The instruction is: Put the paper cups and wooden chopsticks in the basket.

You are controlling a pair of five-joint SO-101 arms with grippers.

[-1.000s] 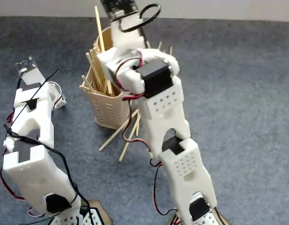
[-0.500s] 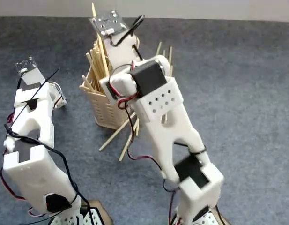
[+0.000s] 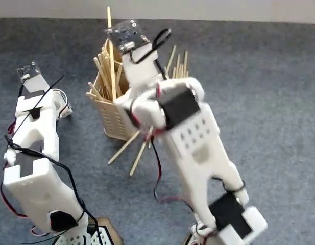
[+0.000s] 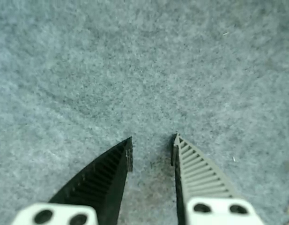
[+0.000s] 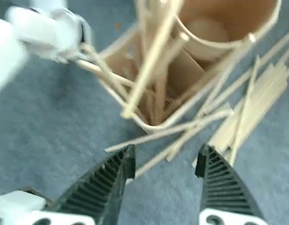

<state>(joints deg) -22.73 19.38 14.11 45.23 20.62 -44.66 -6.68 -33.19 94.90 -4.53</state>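
Beside the basket [image 3: 112, 120], loose chopsticks [image 3: 140, 155] look light, stiff, slippery; pinch mid-length with your right end effector [image 5: 165, 161], spread wide and empty.

Grey-blue, felt-like carpet [image 3: 269, 81] spreads out under even light, bordered by a pale band [image 3: 239, 9] at its far edge.

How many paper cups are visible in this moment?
1. The paper cup sits inside the basket, among the chopsticks. Others may be nested inside it or hidden behind the arm.
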